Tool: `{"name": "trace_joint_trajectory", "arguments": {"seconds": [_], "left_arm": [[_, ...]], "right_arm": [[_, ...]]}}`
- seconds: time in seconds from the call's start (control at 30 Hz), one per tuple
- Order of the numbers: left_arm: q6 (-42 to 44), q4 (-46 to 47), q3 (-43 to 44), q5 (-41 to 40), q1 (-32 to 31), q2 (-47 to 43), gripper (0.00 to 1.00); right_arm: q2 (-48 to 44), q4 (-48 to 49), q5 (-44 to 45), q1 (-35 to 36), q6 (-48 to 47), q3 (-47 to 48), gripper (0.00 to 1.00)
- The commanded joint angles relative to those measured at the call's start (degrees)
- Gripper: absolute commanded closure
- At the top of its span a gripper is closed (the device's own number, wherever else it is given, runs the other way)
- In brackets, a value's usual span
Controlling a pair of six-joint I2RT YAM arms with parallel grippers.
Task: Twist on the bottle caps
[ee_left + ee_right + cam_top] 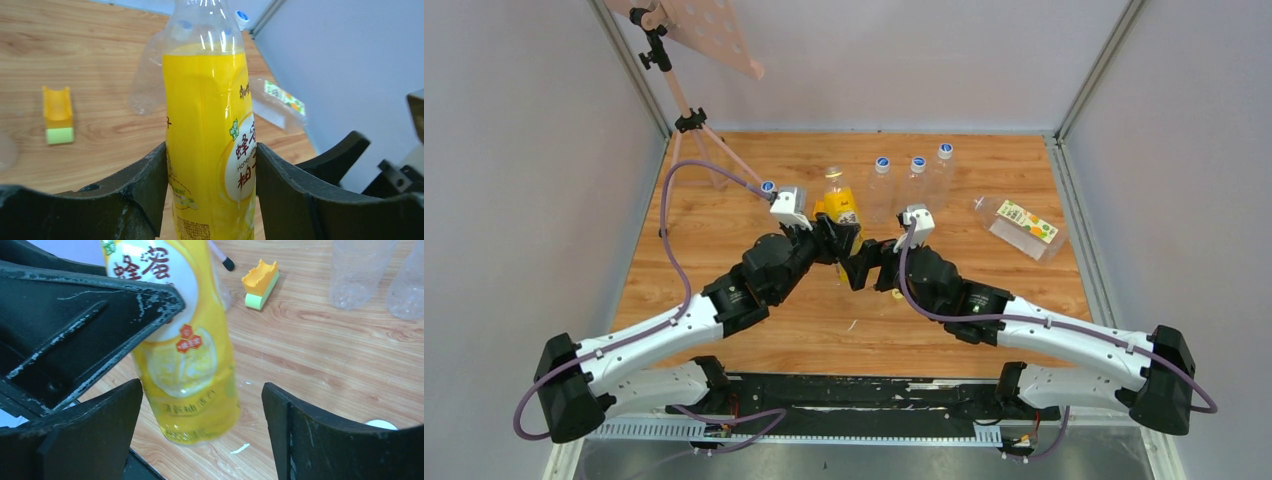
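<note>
The counter [714, 225] is lying bare along its left side and near edge, with a tripod stand [689, 120] standing at its far-left corner and the enclosure walls closing it in on both sides. Near the middle, the left claw [210, 165] is clamped on the yellow bottle [207, 125], with its two fingers [145, 190] pressing the label from either side. This bottle is hanging upright above the wood, with its long axis vertical and its neck up. Yellow liquid is filling it to a clear shoulder, and its label is showing red characters. Its top is running out of the wrist view, so I cannot tell whether a cap is on. An orange-green block [57, 117] is lying near it, not touching it. The right claw [201, 386] is gaping wide around the bottle's base and gripping nothing, one finger close beside the bottle and the other well apart. A white cap [381, 424] is peeking over that far finger, mostly hidden. Further right, three clear bottles [914, 185] are standing upright in a row, each wearing one of the blue caps [917, 161]. Near the right edge, a labelled bottle [1019, 225] is lying on its side, its long axis slanting.
</note>
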Motion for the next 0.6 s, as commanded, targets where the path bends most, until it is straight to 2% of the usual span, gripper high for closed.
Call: {"name": "trace_joint_trajectory", "arguments": {"seconds": [0.0,0.13,0.3,0.47,0.57], "left_arm": [[11.3,-3.8,-0.4,-4.7,0.5,-4.4,0.44],[16.6,-7.7,-1.6,-4.1,3.2,-8.3,0.46],[23.5,-11.4,-3.4,2.6,7.3,-12.7,0.47],[34.1,-17.5,-2.5,13.5,7.8,-16.4,0.48],[36.3,-19.0,-2.3,15.5,7.8,-19.0,0.51]], "right_arm": [[-0.5,-4.6,0.8,0.0,-0.5,4.1,0.08],[-0.7,-13.7,-1.1,0.0,-0.8,6.4,0.07],[-1.7,-22.0,-5.1,-1.3,-0.7,6.5,0.06],[4.3,-32.7,-11.5,-8.0,3.5,10.1,0.09],[8.7,-34.2,-14.8,-10.8,4.3,10.3,0.12]]}}
